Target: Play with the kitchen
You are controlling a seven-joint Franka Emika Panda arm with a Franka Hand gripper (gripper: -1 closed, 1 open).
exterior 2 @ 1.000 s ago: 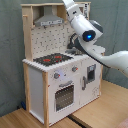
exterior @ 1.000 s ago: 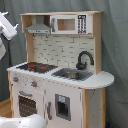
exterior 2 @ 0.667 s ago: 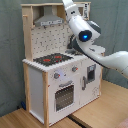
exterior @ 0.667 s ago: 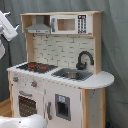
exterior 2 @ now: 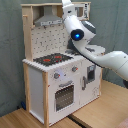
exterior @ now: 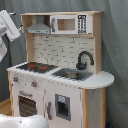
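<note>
The kitchen (exterior: 60, 75) is a tall white and light-wood toy with a red-ringed black hob (exterior: 36, 66), a black faucet (exterior: 84, 59) over a sink (exterior: 72, 75), an oven door (exterior: 27, 102), a grey hood (exterior: 39, 26) and a microwave (exterior: 67, 24). In the second exterior view the kitchen (exterior 2: 50, 80) is partly covered by my white arm (exterior 2: 82, 37), which crosses its upper right. My gripper (exterior: 9, 24) hangs at the first exterior view's left edge, level with the hood and apart from the kitchen.
A grey curtain (exterior: 115, 50) hangs behind the kitchen. It stands on a wooden surface (exterior 2: 100, 115). A white rounded robot part (exterior: 20, 121) fills the first exterior view's lower left corner. Knobs (exterior 2: 56, 76) sit above the oven door (exterior 2: 64, 95).
In the second exterior view my arm has shifted a little to the left across the kitchen's top. The kitchen itself has not moved.
</note>
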